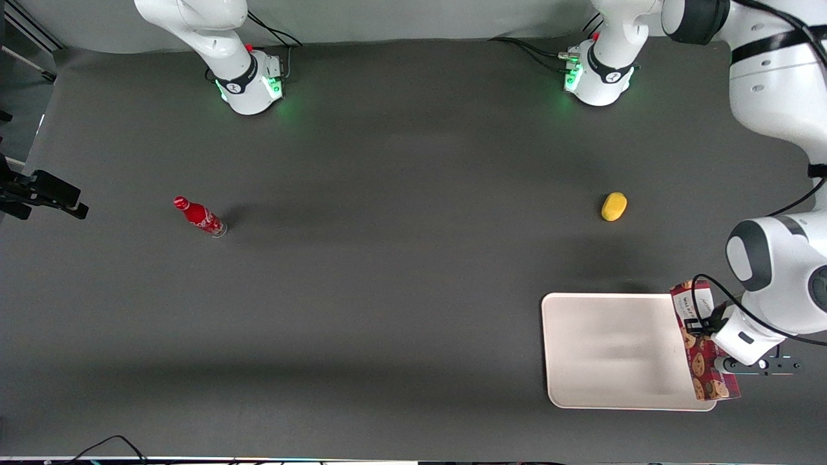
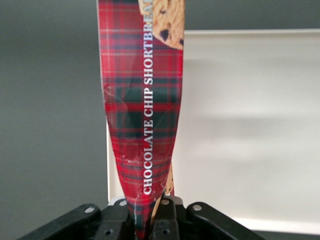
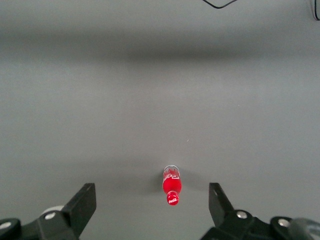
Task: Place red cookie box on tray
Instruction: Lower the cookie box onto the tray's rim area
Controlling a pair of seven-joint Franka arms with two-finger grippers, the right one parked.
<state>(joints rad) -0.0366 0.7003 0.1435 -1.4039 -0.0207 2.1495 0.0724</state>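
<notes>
From my console, a red bottle (image 1: 199, 216) stood toward the parked arm's end of the desk (image 1: 387, 290), and a yellow lump (image 1: 614, 206) lay farther from the front camera than the tray (image 1: 607, 352). My tool (image 1: 705, 325) had its fingers (image 2: 167, 217) clamped tight on the box (image 1: 703, 342) (its side visibly pinched in). The box hung over the tray's edge at the working arm's end, not yet laid down.

Dark grey table (image 1: 400, 290) with cream tray (image 1: 607, 352), yellow object (image 1: 614, 206) near it, red bottle (image 1: 199, 216) toward the parked arm's end; gripper (image 1: 701, 326) at the tray's edge.
</notes>
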